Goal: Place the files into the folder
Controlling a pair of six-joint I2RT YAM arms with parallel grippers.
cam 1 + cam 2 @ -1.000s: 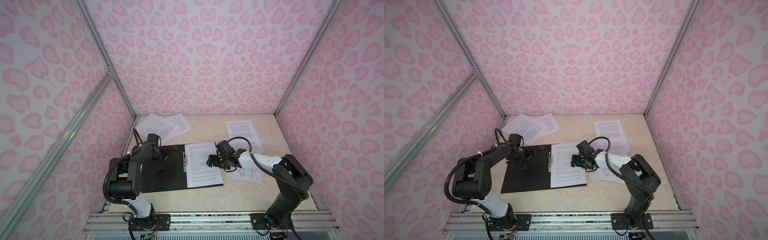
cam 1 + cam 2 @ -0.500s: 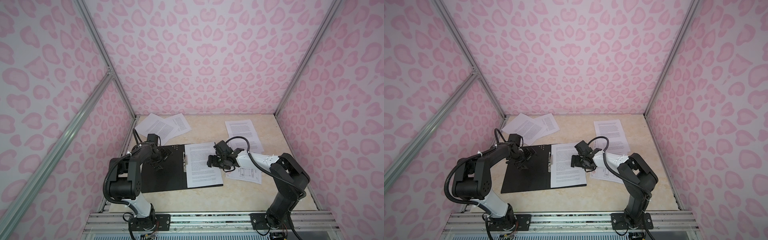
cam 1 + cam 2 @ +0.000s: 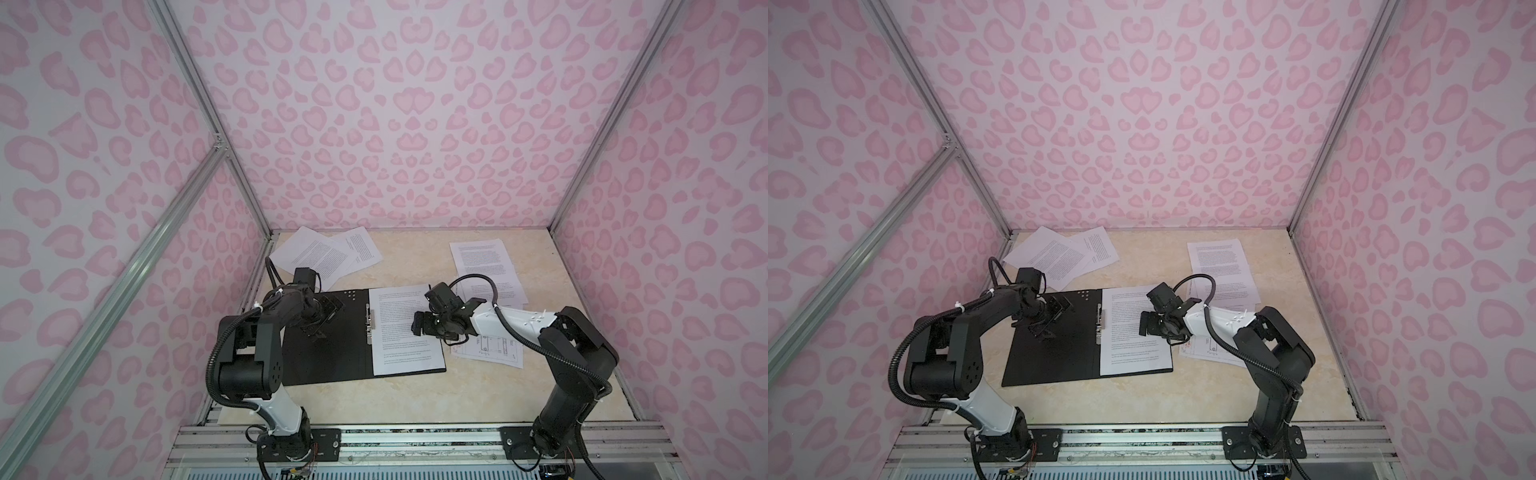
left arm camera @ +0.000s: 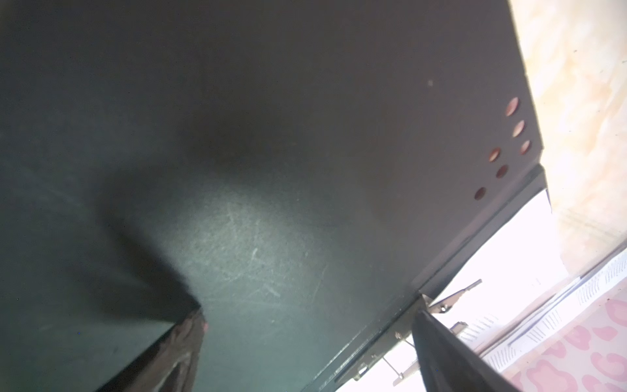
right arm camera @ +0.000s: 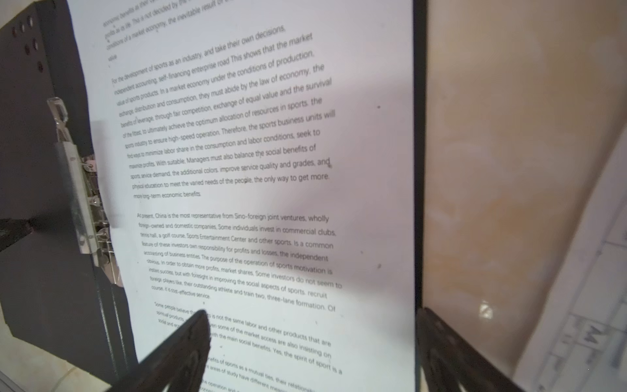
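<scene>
The folder (image 3: pixel 328 357) (image 3: pixel 1054 353) lies open on the table, black inside up, with the metal clip (image 5: pixel 84 203) (image 4: pixel 451 298) at its spine. One of the files, a printed sheet (image 3: pixel 399 345) (image 3: pixel 1133 349) (image 5: pixel 254 169), lies flat on its right half. My right gripper (image 3: pixel 432 330) (image 3: pixel 1160 331) (image 5: pixel 314 314) hovers open low over that sheet, one finger over the text and the other at the folder's right edge. My left gripper (image 3: pixel 322 320) (image 3: pixel 1052 321) (image 4: pixel 310 310) is open just above the bare left flap (image 4: pixel 271 169), holding nothing.
More files lie loose: two overlapping sheets (image 3: pixel 328 255) at the back left, text sheets (image 3: pixel 482 257) at the back right, and a line-drawing sheet (image 3: pixel 490 349) (image 5: pixel 583 305) beside the folder, partly under my right arm. Pink patterned walls close in three sides.
My right arm has barely moved over the sheet in the folder. The left arm, the folder and the loose sheets have not moved.
</scene>
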